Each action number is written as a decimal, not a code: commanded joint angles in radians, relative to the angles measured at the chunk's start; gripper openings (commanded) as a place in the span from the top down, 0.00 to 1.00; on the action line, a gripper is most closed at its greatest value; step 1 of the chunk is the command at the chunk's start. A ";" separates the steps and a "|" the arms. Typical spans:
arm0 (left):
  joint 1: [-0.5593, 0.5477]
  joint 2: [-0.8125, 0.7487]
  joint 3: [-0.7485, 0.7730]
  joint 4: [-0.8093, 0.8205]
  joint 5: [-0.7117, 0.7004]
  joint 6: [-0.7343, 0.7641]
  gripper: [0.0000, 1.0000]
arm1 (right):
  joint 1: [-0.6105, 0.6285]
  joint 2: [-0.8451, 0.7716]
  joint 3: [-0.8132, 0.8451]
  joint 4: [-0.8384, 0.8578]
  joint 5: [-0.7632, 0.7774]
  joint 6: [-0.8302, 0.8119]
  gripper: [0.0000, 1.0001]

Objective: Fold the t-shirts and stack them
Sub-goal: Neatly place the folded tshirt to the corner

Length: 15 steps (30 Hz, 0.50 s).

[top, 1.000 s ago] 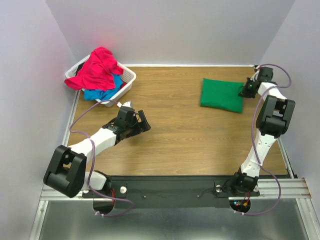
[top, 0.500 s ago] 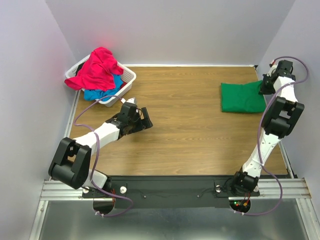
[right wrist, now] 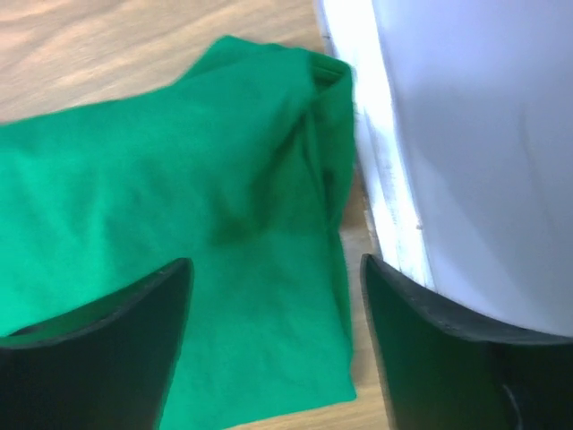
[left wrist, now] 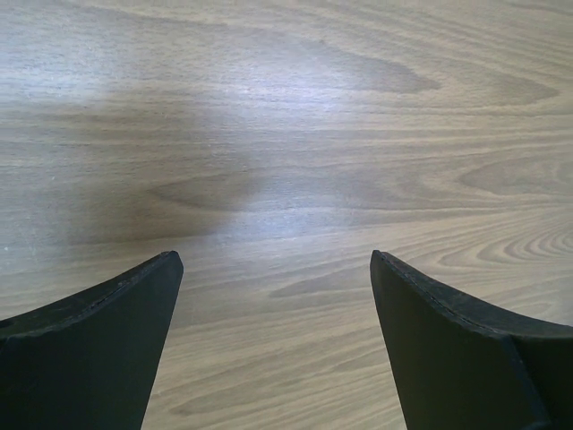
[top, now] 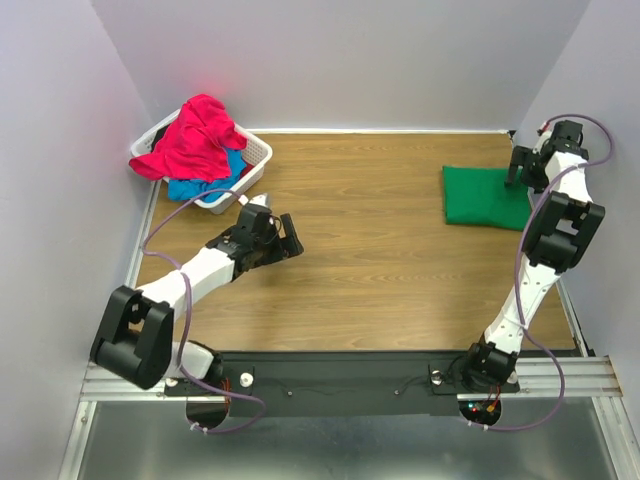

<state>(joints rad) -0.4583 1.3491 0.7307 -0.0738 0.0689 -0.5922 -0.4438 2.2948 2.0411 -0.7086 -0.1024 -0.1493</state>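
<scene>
The green t-shirt (top: 483,196) lies folded flat at the table's far right, beside the wall. My right gripper (top: 520,170) hovers open just over its right edge; in the right wrist view its jaws (right wrist: 276,264) stand wide apart with only green cloth (right wrist: 179,233) below, and nothing is held. A pinkish-red t-shirt (top: 195,135) is heaped over a blue one (top: 200,187) in the white basket (top: 258,155) at the back left. My left gripper (top: 285,240) is open low over bare wood just in front of the basket, and its wrist view (left wrist: 273,255) shows nothing between the fingers.
The right side wall (right wrist: 466,134) and its white base strip (right wrist: 372,179) run right beside the green shirt's edge and my right fingers. Bare wooden table (top: 370,250) stretches between the two arms.
My right gripper slid the green t-shirt rightward to the wall, then opened and let it go. The left arm shifted only slightly.
</scene>
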 commanded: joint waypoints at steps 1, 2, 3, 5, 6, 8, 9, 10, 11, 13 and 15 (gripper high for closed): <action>-0.003 -0.117 0.053 -0.021 -0.026 0.008 0.02 | 0.005 -0.115 0.031 0.003 -0.129 0.050 0.00; -0.003 -0.131 0.053 -0.027 -0.033 0.006 0.01 | 0.011 -0.138 0.022 0.003 -0.144 0.059 0.00; -0.003 -0.154 0.055 -0.043 -0.050 -0.003 0.02 | 0.033 -0.188 -0.004 0.004 -0.148 0.080 0.00; -0.003 -0.174 0.055 -0.055 -0.058 -0.015 0.02 | 0.066 -0.239 -0.044 0.003 -0.108 0.111 0.00; -0.005 -0.185 0.053 -0.061 -0.057 -0.020 0.02 | 0.117 -0.271 -0.070 0.004 -0.085 0.135 0.00; -0.011 -0.218 0.030 -0.066 -0.049 -0.047 0.02 | 0.212 -0.377 -0.197 0.009 0.027 0.196 0.00; -0.011 -0.249 0.021 -0.066 -0.050 -0.057 0.02 | 0.246 -0.456 -0.323 0.039 0.067 0.223 0.00; -0.013 -0.261 0.012 -0.070 -0.052 -0.066 0.02 | 0.279 -0.507 -0.387 0.060 0.096 0.249 0.00; -0.013 -0.278 -0.005 -0.076 -0.061 -0.087 0.01 | 0.312 -0.555 -0.468 0.084 0.152 0.298 0.00; -0.019 -0.327 -0.019 -0.095 -0.061 -0.103 0.02 | 0.399 -0.713 -0.690 0.156 0.168 0.341 0.00; -0.020 -0.366 -0.054 -0.106 -0.061 -0.125 0.01 | 0.471 -0.825 -0.826 0.201 0.167 0.407 0.00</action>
<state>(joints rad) -0.4706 1.0603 0.7200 -0.1467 0.0246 -0.6662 -0.0639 1.6413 1.4540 -0.5903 -0.0204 0.1017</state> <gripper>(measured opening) 0.985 0.998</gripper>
